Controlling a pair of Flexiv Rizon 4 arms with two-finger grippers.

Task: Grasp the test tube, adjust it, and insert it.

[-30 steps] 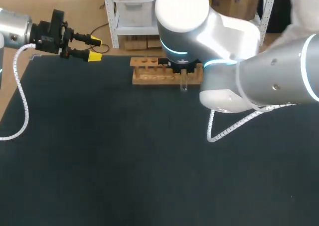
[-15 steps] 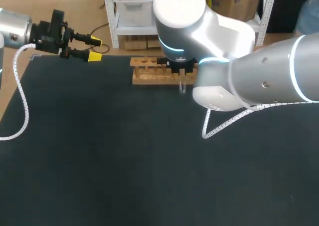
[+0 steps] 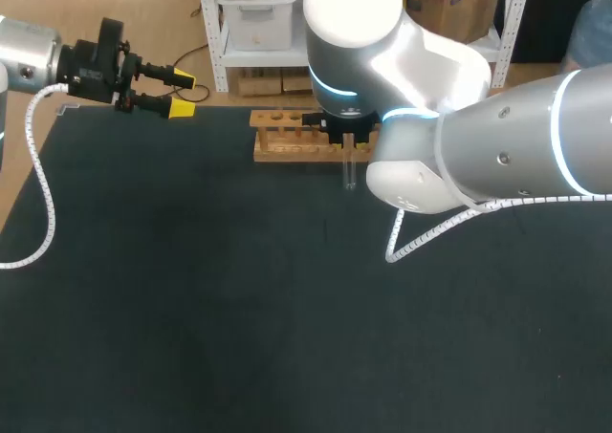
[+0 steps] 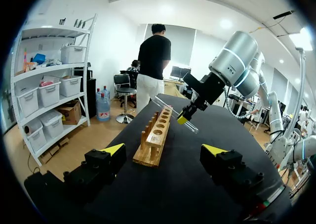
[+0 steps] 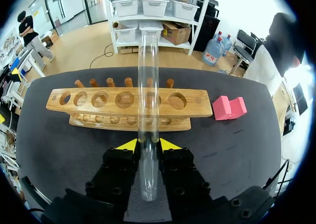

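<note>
A clear glass test tube [image 5: 147, 110] stands between the yellow-tipped fingers of my right gripper [image 5: 147, 146], which is shut on it. Just ahead of the gripper lies a wooden rack [image 5: 123, 103] with a row of holes, and the tube's far end overlaps the rack. In the head view the tube [image 3: 349, 169] hangs from my right gripper [image 3: 348, 141] in front of the rack [image 3: 296, 137]. My left gripper [image 3: 170, 91] is open and empty at the table's far left corner. The left wrist view shows the tube [image 4: 175, 114] tilted above the rack [image 4: 155, 137].
A pink block [image 5: 229, 107] lies on the dark table [image 3: 191, 299] beside the rack's right end. My right arm [image 3: 459, 137] looms large over the table's far right part. A white cable [image 3: 430, 242] hangs from it.
My right arm has shifted slightly, and the tube has moved a little lower in front of the rack. The left arm has stayed still.
</note>
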